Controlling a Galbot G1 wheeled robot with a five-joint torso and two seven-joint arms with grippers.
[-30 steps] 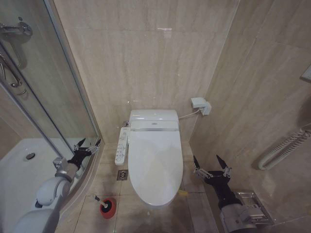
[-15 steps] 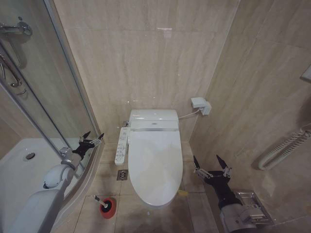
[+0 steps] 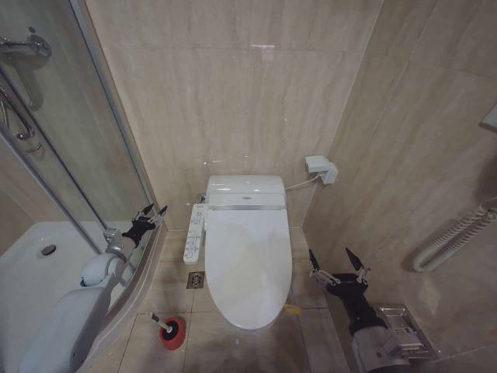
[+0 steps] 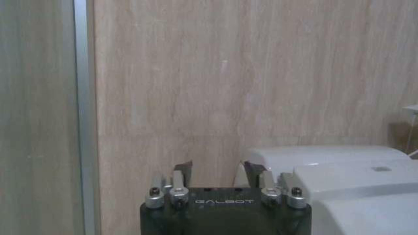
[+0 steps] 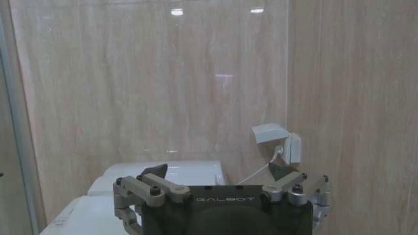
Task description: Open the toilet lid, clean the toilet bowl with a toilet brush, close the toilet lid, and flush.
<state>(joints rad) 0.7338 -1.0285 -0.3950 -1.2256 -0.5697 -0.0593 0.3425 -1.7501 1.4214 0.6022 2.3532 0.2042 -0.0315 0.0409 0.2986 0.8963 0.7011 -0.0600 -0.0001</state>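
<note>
The white toilet lid lies shut over the toilet bowl, so the bowl's inside is hidden. A yellow-green band sits on the floor by the lid's front right edge. The button strip runs along the toilet's left side. The toilet brush stands in a red cup on the floor, front left of the toilet. My left gripper is raised beside the shower glass, left of the button strip, open and holding nothing. My right gripper hovers open to the right of the toilet. The left wrist view has the left gripper open, facing the wall beside the toilet's back unit.
A curved glass shower door and white shower tray close off the left. Beige tiled walls stand behind and to the right, with a white wall box and cable. A floor drain lies left of the toilet. A white coiled hose hangs at the right.
My left arm has reached forward along the shower door, toward the wall left of the toilet. The right arm and the toilet have not moved.
</note>
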